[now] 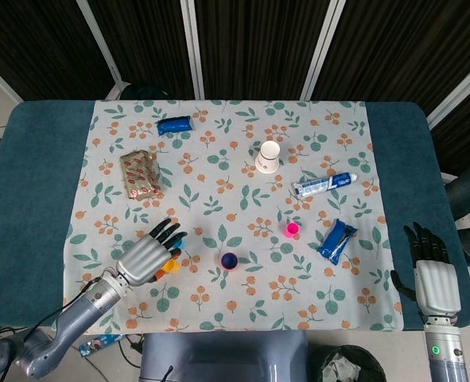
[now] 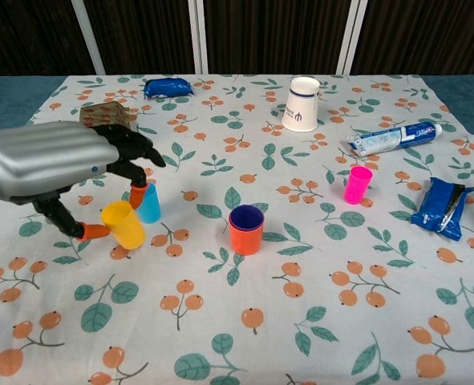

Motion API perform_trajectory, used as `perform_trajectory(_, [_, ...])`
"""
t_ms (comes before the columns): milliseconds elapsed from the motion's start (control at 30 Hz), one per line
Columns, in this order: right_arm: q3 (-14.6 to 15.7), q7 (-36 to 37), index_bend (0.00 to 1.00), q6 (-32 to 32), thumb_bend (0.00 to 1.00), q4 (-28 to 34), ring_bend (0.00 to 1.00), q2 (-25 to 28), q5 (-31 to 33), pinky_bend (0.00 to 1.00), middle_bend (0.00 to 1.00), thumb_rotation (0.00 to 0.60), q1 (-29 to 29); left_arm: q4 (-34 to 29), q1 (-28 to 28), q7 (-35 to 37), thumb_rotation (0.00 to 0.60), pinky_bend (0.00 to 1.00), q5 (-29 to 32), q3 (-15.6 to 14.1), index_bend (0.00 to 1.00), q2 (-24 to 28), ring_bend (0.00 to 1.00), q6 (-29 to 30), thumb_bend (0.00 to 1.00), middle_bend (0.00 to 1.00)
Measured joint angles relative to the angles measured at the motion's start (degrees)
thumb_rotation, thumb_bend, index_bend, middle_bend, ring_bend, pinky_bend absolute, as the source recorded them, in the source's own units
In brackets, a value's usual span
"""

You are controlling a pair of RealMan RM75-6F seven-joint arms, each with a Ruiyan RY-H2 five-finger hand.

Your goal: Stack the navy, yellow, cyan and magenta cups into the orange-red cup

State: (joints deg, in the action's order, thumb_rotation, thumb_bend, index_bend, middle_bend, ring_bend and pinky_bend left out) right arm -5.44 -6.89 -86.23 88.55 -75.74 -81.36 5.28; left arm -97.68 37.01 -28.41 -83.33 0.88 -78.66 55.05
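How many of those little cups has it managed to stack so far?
One, it seems: the navy cup already sits inside the orange-red cup. In hand: the left hand pinches the yellow cup, tilted off the cloth. Left: the cyan cup beside it and the magenta cup stand alone. The right hand rests idle.

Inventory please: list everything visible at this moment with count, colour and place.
yellow cup: 1, yellow, tilted in the left robot hand, front left
cyan cup: 1, cyan, just behind the yellow cup
orange-red cup: 1, orange-red, centre, navy cup nested inside
magenta cup: 1, magenta, right of centre
paper cup: 1, white, upside down, far centre
tube: 1, white-blue, far right
blue packet: 1, right edge
blue pouch: 1, far left
patterned packet: 1, gold-red, left
left robot hand: pinching the yellow cup
right robot hand: off the cloth, right, holding nothing
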Motion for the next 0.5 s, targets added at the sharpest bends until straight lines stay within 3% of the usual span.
perform_trajectory(200, [-0.13,-0.19,0.00,0.21,0.39,-0.07,0.00,-0.14,0.12,0.10,0.00,0.600,-0.02,-3.55,1.35,1.19,0.600,0.00,-0.82,3.61,0.48,1.60,0.00,1.94,0.28,0.12])
perform_trajectory(500, [-0.11,-0.86,0.00,0.47,0.39,-0.19,0.00,-0.67,-0.02,0.10,0.00,0.600,0.06,-6.15,6.62,-2.30,0.600,0.00,4.39,8.39,0.47,0.66,0.00,-1.87,0.28,0.13])
